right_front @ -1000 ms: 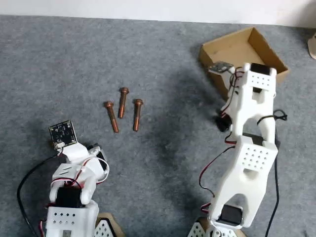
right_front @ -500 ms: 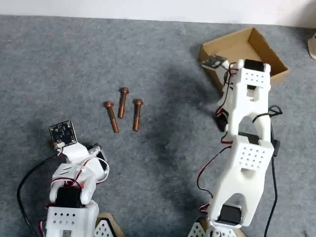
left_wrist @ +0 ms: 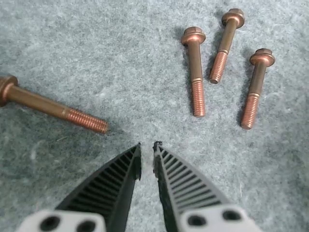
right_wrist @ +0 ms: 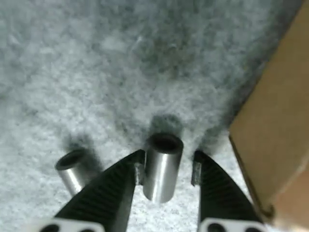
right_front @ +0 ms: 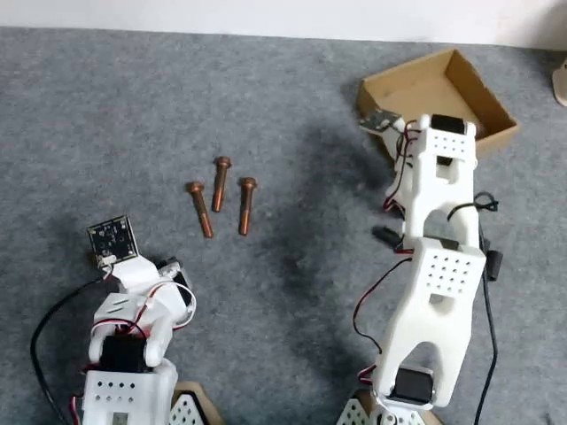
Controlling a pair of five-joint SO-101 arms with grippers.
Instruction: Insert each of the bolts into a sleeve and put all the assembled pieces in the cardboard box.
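Note:
Three copper bolts (right_front: 220,183) lie side by side on the grey carpet, left of centre. In the left wrist view they lie (left_wrist: 194,70) ahead of my left gripper (left_wrist: 146,149), which is shut on nothing. A fourth bolt (left_wrist: 50,106) lies apart from them, crosswise. My right gripper (right_wrist: 166,169) is open around a steel sleeve (right_wrist: 163,164) lying on its side; one finger (right_wrist: 137,171) touches it and the other stands a little off. A second sleeve (right_wrist: 72,169) lies close beside it. The cardboard box (right_front: 438,93) sits at the back right, its wall (right_wrist: 275,121) right next to the gripper.
My right arm (right_front: 438,177) stretches along the right side up to the box's near corner. My left arm (right_front: 133,310) sits folded at the front left. Bare carpet (right_front: 292,106) spreads between the bolts and the box.
My right arm has swung slightly to the left beside the box corner. The left arm and the bolts have not moved.

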